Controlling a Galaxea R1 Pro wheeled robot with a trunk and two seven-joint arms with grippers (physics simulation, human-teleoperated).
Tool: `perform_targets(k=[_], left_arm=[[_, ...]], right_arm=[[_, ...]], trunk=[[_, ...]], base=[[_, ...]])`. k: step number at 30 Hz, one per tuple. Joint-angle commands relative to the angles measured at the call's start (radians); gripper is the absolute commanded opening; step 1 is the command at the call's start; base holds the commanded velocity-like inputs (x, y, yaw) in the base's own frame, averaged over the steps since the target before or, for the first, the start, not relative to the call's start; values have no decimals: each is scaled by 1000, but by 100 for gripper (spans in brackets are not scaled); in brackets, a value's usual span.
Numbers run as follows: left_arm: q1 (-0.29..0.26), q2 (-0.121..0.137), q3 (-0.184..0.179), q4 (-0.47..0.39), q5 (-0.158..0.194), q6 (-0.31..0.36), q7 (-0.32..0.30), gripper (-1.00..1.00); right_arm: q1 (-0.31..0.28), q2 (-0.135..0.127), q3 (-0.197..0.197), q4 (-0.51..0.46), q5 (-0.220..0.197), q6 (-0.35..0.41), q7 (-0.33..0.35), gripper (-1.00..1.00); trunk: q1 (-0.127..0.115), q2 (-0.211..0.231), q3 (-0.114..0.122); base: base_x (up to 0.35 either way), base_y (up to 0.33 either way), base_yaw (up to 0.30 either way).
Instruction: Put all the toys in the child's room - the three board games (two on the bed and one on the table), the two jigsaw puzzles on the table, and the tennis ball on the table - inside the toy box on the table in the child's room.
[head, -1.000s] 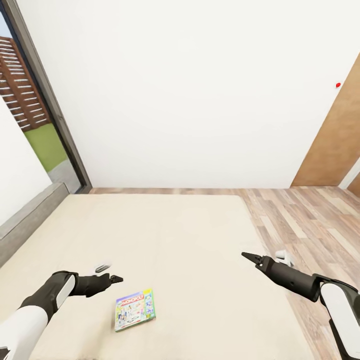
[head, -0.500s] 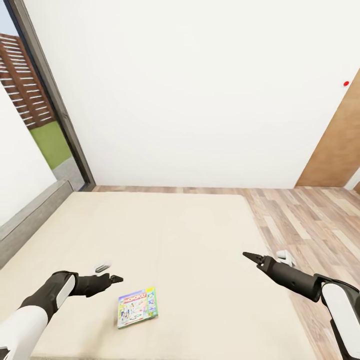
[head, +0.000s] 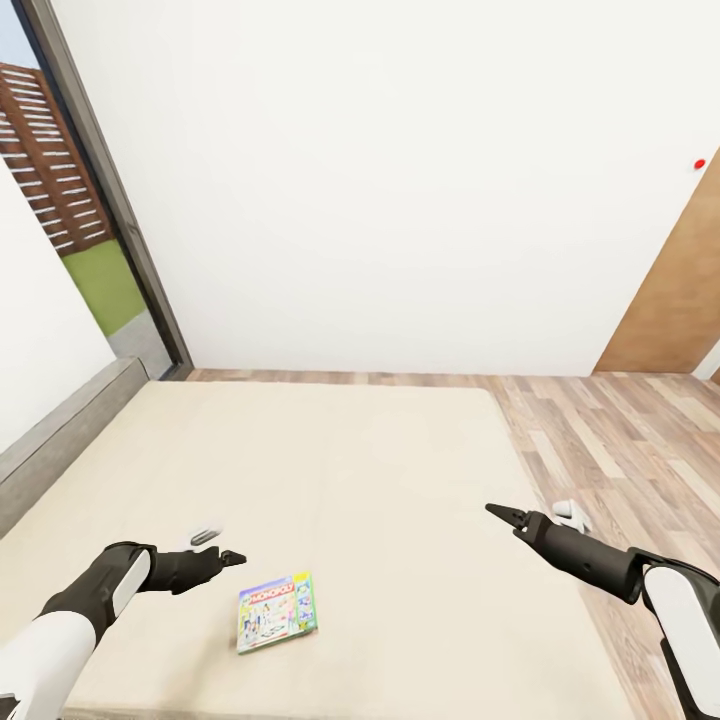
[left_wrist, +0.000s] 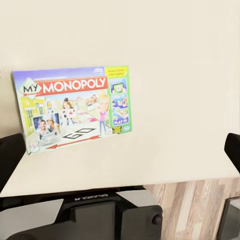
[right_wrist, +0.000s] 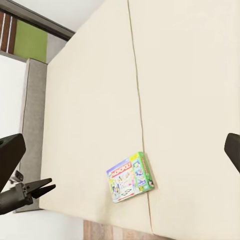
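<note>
Head view: a beige bed (head: 330, 470) with a grey headboard (head: 60, 440) along its left edge spans the lower frame, bordered on the right by wood-plank floor (head: 620, 430) and behind by a white wall (head: 400, 180). One board game (head: 276, 612), a flat white-green box with a red band, lies flat on the mattress near the bed's near edge. The left gripper (head: 232, 557) hangs just above and to the left of the box, apart from it; whether its fingers are spread cannot be told here. The right gripper (head: 500, 514) hovers over the bed's right margin, well apart from the box, its tips parted.

Left wrist view: the board game (left_wrist: 75, 107), lettered "MY MONOPOLY", lies on the mattress; two dark fingertips (left_wrist: 10, 155) stand wide apart at the frame's sides, empty.

Right wrist view: the board game (right_wrist: 131, 177) rests beside a seam in the mattress; the left gripper (right_wrist: 42, 189) shows parted tips, and the right gripper's own fingers (right_wrist: 11, 150) are spread, empty.
</note>
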Motion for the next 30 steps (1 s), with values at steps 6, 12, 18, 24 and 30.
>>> perform_targets(k=[6, 12, 18, 24, 30], left_arm=[[-1, 0, 3, 0, -2, 6, -2, 100], [-1, -2, 6, 0, -57, 6, 20, 100], [-1, -3, 7, 0, -77, -24, 33, 100], [-1, -3, 8, 0, -78, -41, 48, 100], [-1, -27, 8, 0, -79, -87, 50, 100]], right_arm=[[-1, 0, -2, 0, 8, 5, 10, 100], [-1, 0, -1, 1, 7, 5, 10, 100], [-1, 0, -1, 1, 7, 5, 10, 100], [-1, -5, -1, -3, 6, 5, 14, 100], [-5, -4, 26, -5, -1, 5, 19, 100]], trunk=[[1, -2, -11], [1, -2, -20], [1, -2, -30], [1, -2, -40], [1, -2, -50]], base=[[0, 0, 0], [0, 0, 0], [0, 0, 0], [0, 0, 0], [0, 0, 0]])
